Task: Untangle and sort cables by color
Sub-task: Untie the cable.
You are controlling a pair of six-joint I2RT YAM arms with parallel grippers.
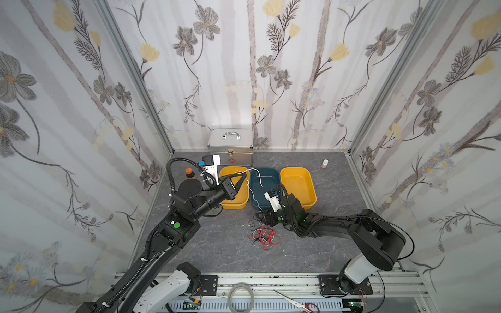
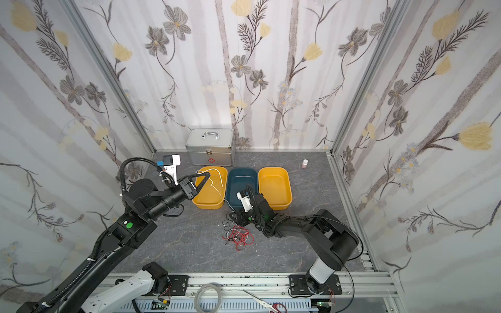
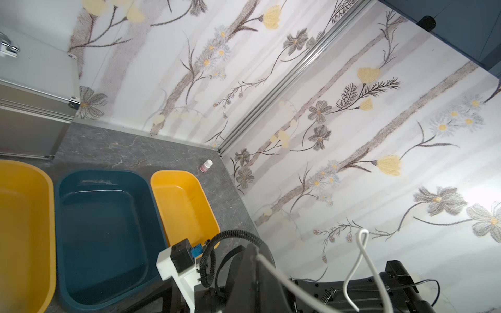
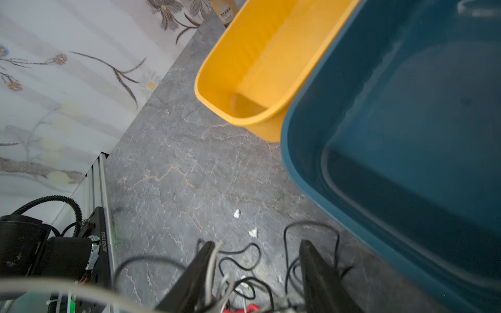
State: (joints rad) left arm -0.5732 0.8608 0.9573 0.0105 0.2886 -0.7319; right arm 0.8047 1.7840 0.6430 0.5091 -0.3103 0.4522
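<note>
Looks to be a robotics lab test cell: boxed in by floral-print panels (image 1: 244, 67) on aluminium posts (image 1: 135, 81), floored with a grey marble-look tabletop (image 1: 217, 252), with black left arm (image 1: 168, 230) and right arm (image 1: 374, 238) bolted to a slotted front rail (image 1: 271, 280), exposed wiring (image 1: 200, 291), scissors (image 1: 292, 300) and a tape ring (image 1: 230, 298) lying alongside.

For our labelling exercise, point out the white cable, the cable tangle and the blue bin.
white cable (image 3: 363, 232): left wrist view, on the bend of its loop.
cable tangle (image 1: 267, 235): in a top view, on the red strands in the middle of the heap.
blue bin (image 1: 271, 180): in a top view, on its bare inner floor.
</note>
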